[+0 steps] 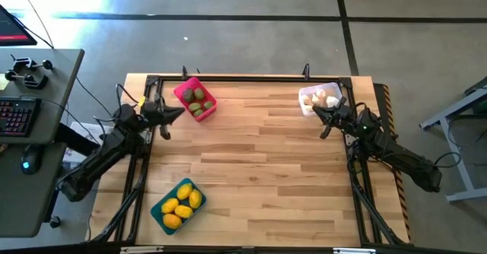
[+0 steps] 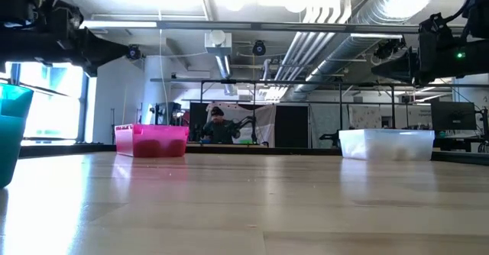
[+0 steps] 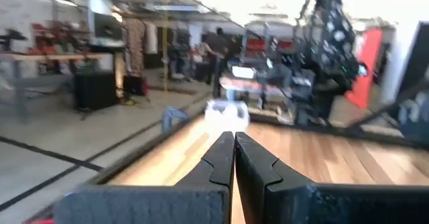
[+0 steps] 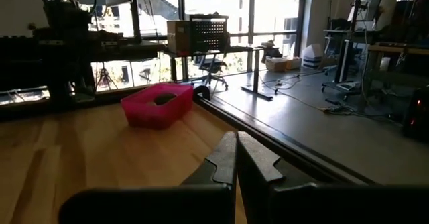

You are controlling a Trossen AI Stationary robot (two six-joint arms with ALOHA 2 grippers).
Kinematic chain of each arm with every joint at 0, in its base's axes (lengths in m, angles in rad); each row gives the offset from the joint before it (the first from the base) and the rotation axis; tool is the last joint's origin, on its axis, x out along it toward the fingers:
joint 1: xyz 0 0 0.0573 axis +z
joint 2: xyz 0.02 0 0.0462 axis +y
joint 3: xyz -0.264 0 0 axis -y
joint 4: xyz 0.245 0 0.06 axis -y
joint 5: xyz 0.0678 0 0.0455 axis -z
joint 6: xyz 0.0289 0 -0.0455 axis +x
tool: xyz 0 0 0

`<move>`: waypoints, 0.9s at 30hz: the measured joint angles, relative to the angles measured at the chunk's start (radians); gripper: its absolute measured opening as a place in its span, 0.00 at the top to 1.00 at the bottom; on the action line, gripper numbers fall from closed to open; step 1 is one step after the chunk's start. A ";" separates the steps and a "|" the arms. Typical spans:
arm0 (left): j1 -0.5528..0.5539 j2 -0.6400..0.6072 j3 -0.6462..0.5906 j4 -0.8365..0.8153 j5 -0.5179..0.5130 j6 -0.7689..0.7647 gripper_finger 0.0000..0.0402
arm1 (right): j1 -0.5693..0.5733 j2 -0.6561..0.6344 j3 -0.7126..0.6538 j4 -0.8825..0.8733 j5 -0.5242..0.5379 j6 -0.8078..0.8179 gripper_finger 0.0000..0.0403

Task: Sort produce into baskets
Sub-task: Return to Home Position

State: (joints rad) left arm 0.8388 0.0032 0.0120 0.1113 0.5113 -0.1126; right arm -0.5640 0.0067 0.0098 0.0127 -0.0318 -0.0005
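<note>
The pink basket [image 1: 195,99] at the far left holds green produce [image 1: 199,96]. The whitish basket [image 1: 320,99] at the far right holds white bulbs [image 1: 322,97]. The teal basket [image 1: 178,205] near the front left holds yellow-orange ovals [image 1: 181,204]. My left gripper [image 1: 183,111] is shut and holds nothing; it hovers just left of the pink basket. My right gripper [image 1: 314,110] is shut and holds nothing, close beside the whitish basket's near side. The wrist views show each pair of fingers closed together: left gripper [image 3: 234,143], right gripper [image 4: 236,143].
A black metal frame [image 1: 243,77] runs along the table's far edge and down both sides. The wide middle of the wooden table [image 1: 266,155] is bare. A person [image 2: 218,125] sits in the room beyond the far edge.
</note>
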 joint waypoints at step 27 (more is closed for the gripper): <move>-0.081 0.033 0.000 -0.039 -0.031 -0.069 1.00 | 0.000 0.000 0.001 -0.004 0.001 -0.043 1.00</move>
State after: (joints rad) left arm 0.7582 0.0364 0.0120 0.0718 0.4803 -0.1814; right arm -0.5642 0.0071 0.0109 0.0090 -0.0303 -0.0437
